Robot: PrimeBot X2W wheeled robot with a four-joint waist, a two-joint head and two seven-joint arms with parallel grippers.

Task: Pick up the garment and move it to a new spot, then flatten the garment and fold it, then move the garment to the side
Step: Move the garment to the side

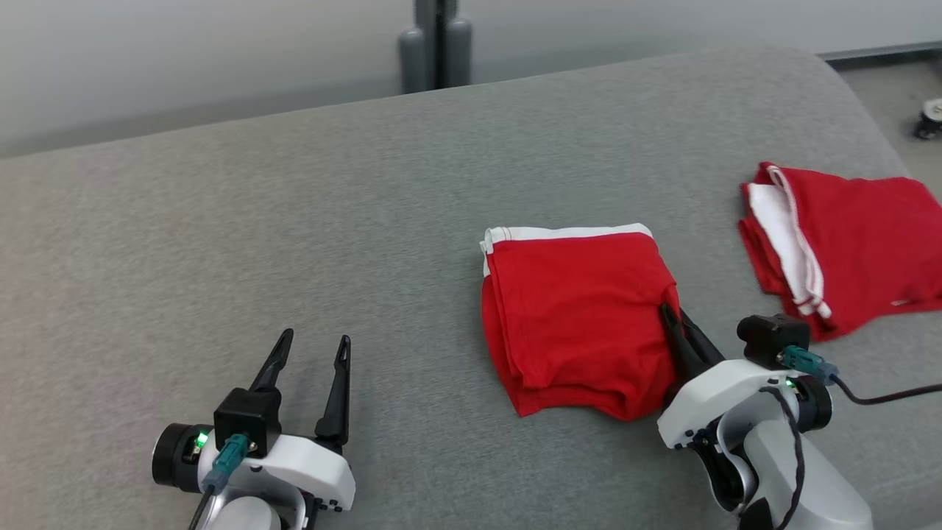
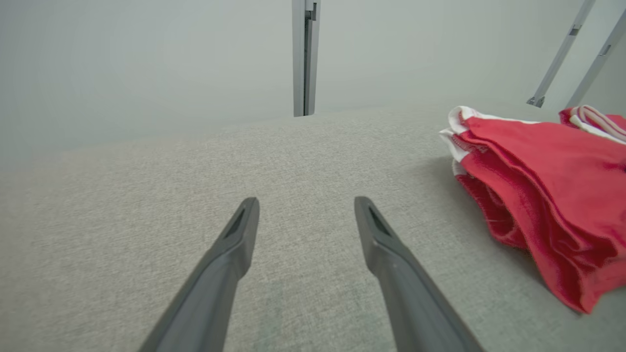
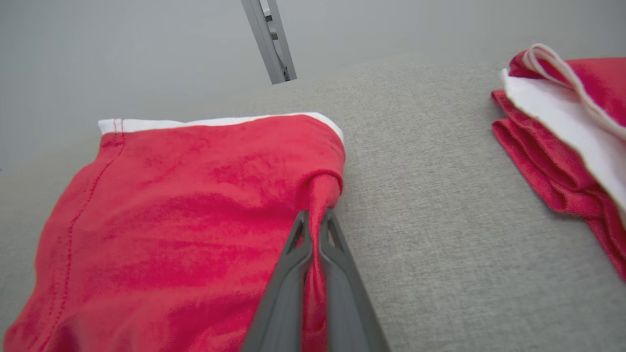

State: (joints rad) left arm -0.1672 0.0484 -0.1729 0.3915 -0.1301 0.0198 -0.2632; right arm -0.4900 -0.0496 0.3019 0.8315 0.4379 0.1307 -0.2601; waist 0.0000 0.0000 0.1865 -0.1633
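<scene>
The garment (image 1: 574, 316) is a folded red piece with a white band along its far edge, lying mid-right on the grey cushion. My right gripper (image 1: 671, 315) is shut on the garment's right edge, pinching a ridge of red cloth between its fingers (image 3: 315, 226). The same garment (image 2: 538, 195) lies off to the right in the left wrist view. My left gripper (image 1: 313, 346) stands open over bare cushion at the lower left, well clear of the cloth, with nothing between its fingers (image 2: 305, 205).
A second folded red and white garment (image 1: 839, 243) lies near the right edge of the grey cushion (image 1: 294, 235). Beyond the cushion's far edge stand a dark post (image 1: 436, 44) and a pale wall. A cable trails from my right wrist.
</scene>
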